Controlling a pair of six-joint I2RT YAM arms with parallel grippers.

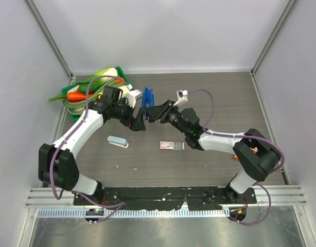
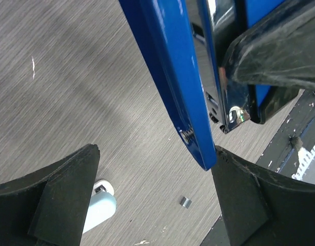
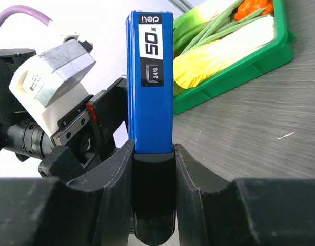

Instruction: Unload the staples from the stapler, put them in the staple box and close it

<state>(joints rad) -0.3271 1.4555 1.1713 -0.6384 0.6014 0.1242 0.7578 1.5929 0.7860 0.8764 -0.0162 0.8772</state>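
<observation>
My right gripper [image 1: 155, 114] [image 3: 153, 147] is shut on the black front end of a large dark blue stapler [image 1: 146, 98] [image 3: 151, 77] marked 50 and 24/8, and holds it above the table. My left gripper [image 1: 135, 121] [image 2: 153, 154] is open. The blue stapler's lower end [image 2: 173, 77] hangs between its fingers, against the right finger [image 2: 250, 200], with chrome inner parts showing. A small pale blue and white stapler [image 1: 118, 141] [image 2: 98, 207] lies on the table below the left gripper. A tiny grey piece of staples [image 2: 185, 202] [image 1: 135, 169] lies loose on the table.
A flat red-and-white box [image 1: 172, 145] lies on the table below the right gripper. A green tray of toy vegetables [image 1: 91, 90] [image 3: 234, 66] stands at the back left. Walls close in the table on three sides.
</observation>
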